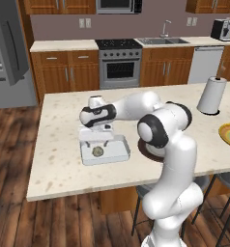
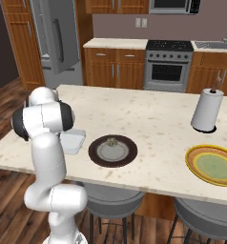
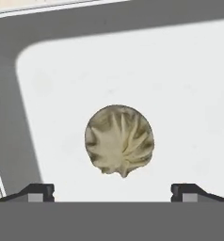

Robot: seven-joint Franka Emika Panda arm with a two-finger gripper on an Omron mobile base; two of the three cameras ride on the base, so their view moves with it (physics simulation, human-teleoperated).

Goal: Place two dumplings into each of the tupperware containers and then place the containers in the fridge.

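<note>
**Dumpling lying loose in the near container, claw wide above it**

Nearest the robot, on the island counter [image 1: 64, 159], a tupperware container [image 1: 118, 153] sits close to the front edge with its long axis running roughly along that edge. One dumpling [image 1: 98, 152] lies on its floor, left of centre, pleats turned up; in the hand view the dumpling [image 3: 119, 140] looks nearly round, so no long axis can be told. The gripper [image 3: 112, 190] hangs directly over it with its tips spread far apart to either side, touching nothing and holding nothing.

Just right of the container is a round dark brown plate [image 2: 113, 151] bearing another dumpling [image 2: 112, 141]. No second tupperware container [image 1: 86, 132] can be seen. Farther right sit a yellow plate [image 2: 213, 165] and an upright paper towel roll [image 1: 212, 95]. Beyond the island, at far left, stands the grey fridge [image 1: 8, 53].
</note>
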